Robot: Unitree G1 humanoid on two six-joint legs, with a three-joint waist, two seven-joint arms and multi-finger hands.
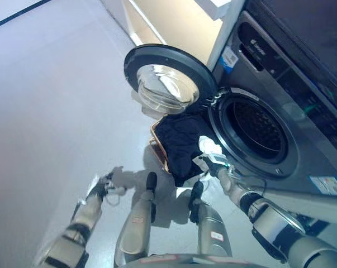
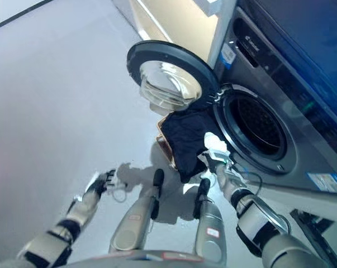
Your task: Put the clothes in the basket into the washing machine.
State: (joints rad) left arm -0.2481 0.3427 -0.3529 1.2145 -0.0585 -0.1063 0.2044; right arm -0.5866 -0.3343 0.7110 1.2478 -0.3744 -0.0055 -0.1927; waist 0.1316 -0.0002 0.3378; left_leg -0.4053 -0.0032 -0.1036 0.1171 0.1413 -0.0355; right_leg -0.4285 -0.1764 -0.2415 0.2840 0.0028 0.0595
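A basket with a brown rim (image 1: 157, 146) stands on the floor right in front of the washing machine. Dark clothes (image 1: 179, 142) fill it and hang over its near side. The machine's round door (image 1: 168, 81) is swung open to the left, and the drum opening (image 1: 255, 131) is dark inside. My right hand (image 1: 212, 156) is at the right edge of the clothes, between the basket and the drum opening, with its dark fingers at a white cloth. My left hand (image 1: 108, 183) hangs low over the floor to the left, fingers relaxed and empty.
The grey washing machine front (image 1: 302, 162) takes up the right side. A pale cabinet (image 1: 179, 22) stands behind the open door. Grey floor (image 1: 56, 111) stretches to the left of the basket.
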